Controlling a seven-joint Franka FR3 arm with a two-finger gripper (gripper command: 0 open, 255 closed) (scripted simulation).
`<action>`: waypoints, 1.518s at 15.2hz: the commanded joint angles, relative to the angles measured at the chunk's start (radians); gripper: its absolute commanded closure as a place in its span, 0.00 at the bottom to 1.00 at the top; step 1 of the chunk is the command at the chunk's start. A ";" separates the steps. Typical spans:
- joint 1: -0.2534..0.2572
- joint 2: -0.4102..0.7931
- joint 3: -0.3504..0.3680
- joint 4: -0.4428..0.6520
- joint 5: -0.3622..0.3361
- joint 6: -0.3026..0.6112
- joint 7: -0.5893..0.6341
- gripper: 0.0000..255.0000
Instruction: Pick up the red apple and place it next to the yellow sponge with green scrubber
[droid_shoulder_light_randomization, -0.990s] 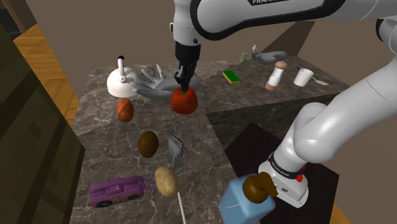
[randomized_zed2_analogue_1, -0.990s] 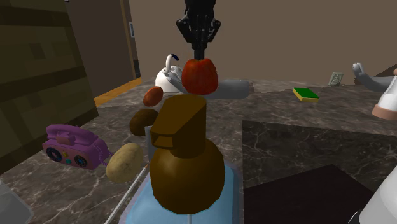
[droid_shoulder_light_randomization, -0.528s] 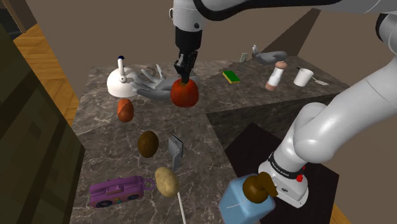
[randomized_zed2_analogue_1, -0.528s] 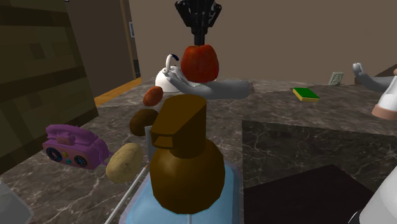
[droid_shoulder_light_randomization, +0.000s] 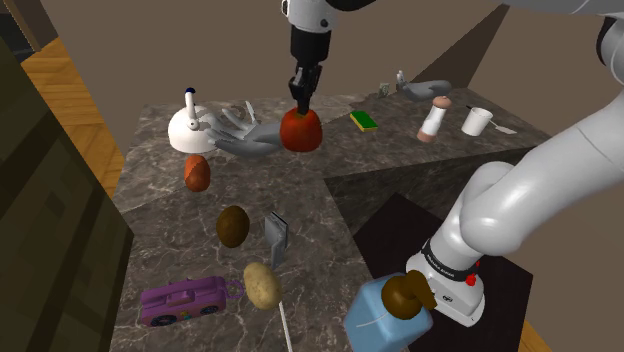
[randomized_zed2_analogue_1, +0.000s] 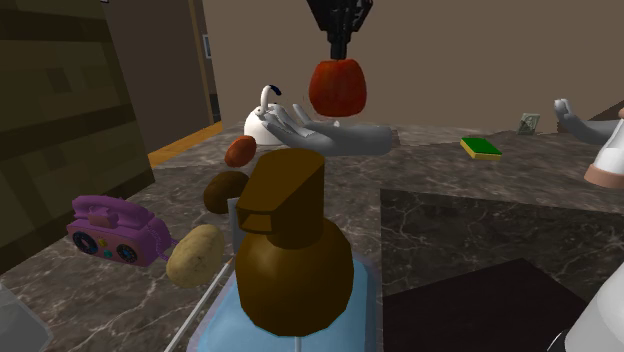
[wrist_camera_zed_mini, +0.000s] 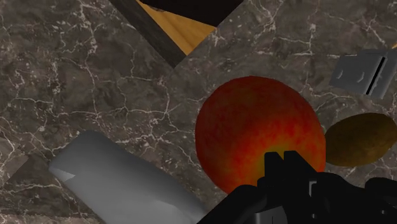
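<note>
A red apple (droid_shoulder_light_randomization: 300, 130) with orange blotches hangs in the air above the dark marble counter (droid_shoulder_light_randomization: 330, 210). My black gripper (droid_shoulder_light_randomization: 301, 103) is shut on its top, pointing straight down. In the second exterior view the apple (randomized_zed2_analogue_1: 337, 87) floats well above a grey hand-shaped object, under the gripper (randomized_zed2_analogue_1: 339, 52). The wrist view has the apple (wrist_camera_zed_mini: 257, 130) clasped at the fingers (wrist_camera_zed_mini: 283, 168). The yellow sponge with green top (droid_shoulder_light_randomization: 365, 121) lies flat on the counter, to the shoulder view's right of the apple and farther back; it also shows as the sponge (randomized_zed2_analogue_1: 481, 148).
A white kettle (droid_shoulder_light_randomization: 187, 130) and a grey hand-shaped object (droid_shoulder_light_randomization: 245, 135) sit below and left of the apple. A reddish potato (droid_shoulder_light_randomization: 197, 173), a brown fruit (droid_shoulder_light_randomization: 233, 226), a pale potato (droid_shoulder_light_randomization: 262, 285), a purple radio (droid_shoulder_light_randomization: 184, 300) and a soap dispenser (droid_shoulder_light_randomization: 392, 312) lie nearer. A bottle (droid_shoulder_light_randomization: 433, 120) and cup (droid_shoulder_light_randomization: 477, 121) stand right.
The gripper has risen with the apple and carried it toward the shoulder view's right, closer to the sponge. Nothing else on the counter moved.
</note>
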 joint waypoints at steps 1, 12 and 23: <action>-0.017 -0.010 -0.034 -0.011 -0.008 0.000 -0.050 1.00; -0.116 0.040 -0.217 0.034 -0.062 0.001 -0.314 1.00; -0.212 0.213 -0.384 0.218 -0.070 -0.010 -0.578 1.00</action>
